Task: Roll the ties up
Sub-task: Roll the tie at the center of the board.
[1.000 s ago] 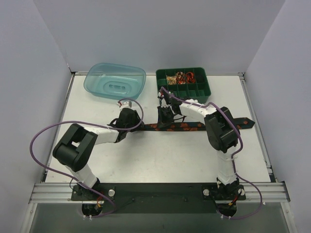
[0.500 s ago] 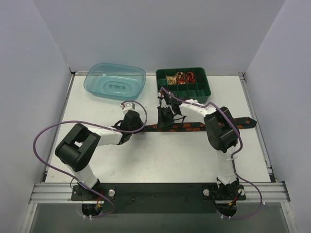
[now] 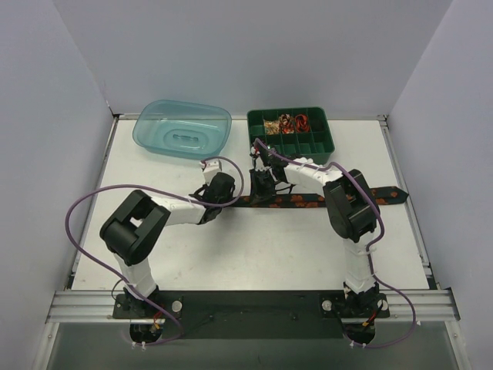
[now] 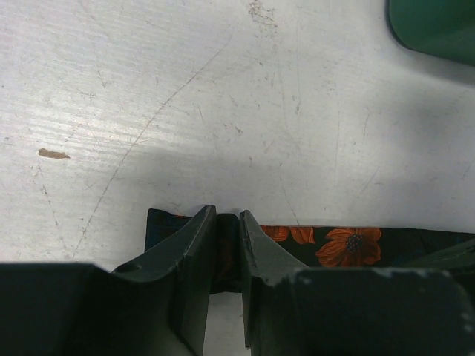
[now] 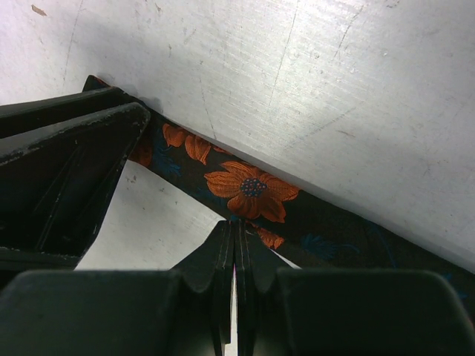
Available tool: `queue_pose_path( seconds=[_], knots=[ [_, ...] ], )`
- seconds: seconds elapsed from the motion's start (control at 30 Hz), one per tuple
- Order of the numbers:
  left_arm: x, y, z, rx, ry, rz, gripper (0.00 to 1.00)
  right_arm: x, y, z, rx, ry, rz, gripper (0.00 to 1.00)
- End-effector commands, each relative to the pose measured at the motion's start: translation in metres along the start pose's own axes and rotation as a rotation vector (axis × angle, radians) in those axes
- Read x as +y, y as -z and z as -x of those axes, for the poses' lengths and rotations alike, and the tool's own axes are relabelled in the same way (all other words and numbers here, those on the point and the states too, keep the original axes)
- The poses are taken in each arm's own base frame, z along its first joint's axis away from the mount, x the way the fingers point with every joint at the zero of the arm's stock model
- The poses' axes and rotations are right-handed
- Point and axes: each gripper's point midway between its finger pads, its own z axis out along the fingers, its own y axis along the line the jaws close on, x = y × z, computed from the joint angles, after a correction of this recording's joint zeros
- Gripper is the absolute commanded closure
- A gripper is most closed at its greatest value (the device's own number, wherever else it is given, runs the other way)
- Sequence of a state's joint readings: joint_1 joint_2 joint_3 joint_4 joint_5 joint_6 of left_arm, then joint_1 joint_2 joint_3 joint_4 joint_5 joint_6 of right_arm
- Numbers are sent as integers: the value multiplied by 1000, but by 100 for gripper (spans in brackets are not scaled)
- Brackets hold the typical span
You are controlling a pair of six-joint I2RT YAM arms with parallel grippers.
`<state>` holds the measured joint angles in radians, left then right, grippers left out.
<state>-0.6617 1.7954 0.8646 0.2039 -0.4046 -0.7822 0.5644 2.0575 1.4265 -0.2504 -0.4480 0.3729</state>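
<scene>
The tie (image 3: 308, 202) is laid flat on the table (image 3: 231, 254), stretched sideways from the left gripper (image 4: 228, 222) past the right gripper (image 5: 234, 231), with its pointed tip well beyond the latter. One end is clamped between the left jaws, which are set at a narrow gap filled with fabric, and the rest runs off to their right. The right jaws are pressed fully together with their tips at the tie's edge; whether cloth is pinched there cannot be told.
</scene>
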Motion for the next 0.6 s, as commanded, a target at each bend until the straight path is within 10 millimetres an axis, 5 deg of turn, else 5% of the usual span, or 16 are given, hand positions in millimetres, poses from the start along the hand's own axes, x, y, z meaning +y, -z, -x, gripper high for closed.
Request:
queue_pose_path(
  seconds=[0.0,0.3,0.57],
  knots=[
    [35,7,-35,101,-112,132,70,-4,2,-5,14,-5,-22,100],
    [20,28,-9,26,-123,85,66,3,11,0,-4,3,-4,100],
    [12,47,17,-30,-112,58,50,16,18,6,-24,27,24,100]
  ],
)
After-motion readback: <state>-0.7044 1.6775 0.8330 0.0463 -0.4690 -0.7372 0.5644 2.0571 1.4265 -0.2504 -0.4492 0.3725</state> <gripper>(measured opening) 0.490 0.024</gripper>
